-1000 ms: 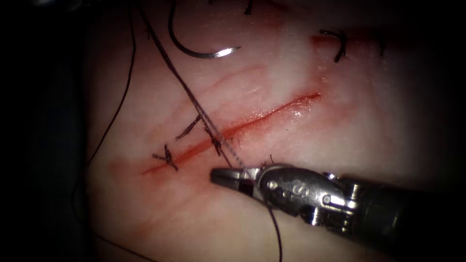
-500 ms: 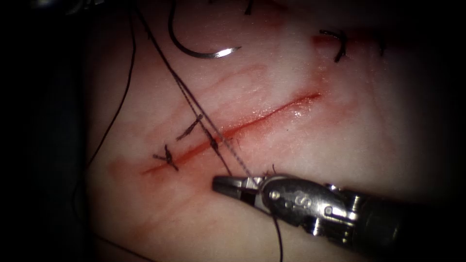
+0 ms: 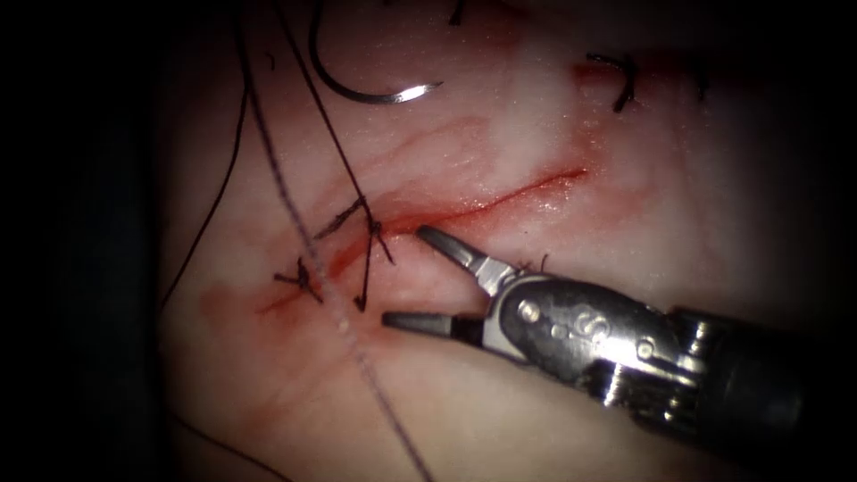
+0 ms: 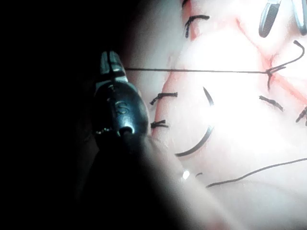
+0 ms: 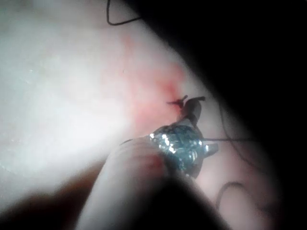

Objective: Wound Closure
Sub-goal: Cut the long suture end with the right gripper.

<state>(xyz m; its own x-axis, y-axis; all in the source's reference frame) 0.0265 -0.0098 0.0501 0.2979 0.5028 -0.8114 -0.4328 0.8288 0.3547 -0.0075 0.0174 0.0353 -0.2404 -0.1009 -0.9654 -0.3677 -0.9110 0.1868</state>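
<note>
Right pincer [image 3: 415, 278] spread wide beside the cut [image 3: 464, 211], holding nothing; it has released the thread [image 3: 308, 234]. Left pincer [image 4: 111, 63] pinches thread taut from the knot. Needle [image 3: 357, 89] lies free on tissue [image 3: 500, 134] above the cut. Knot-tying stage, likely.

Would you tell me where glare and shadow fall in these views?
Endoscope view: dark edges ring the lit tissue; a glint sits on the tip of the needle, lying free on the tissue above the cut; the right tool, jaws open, holds nothing. Left wrist view: the shadowed left tool holds taut thread; the tissue glares.
</note>
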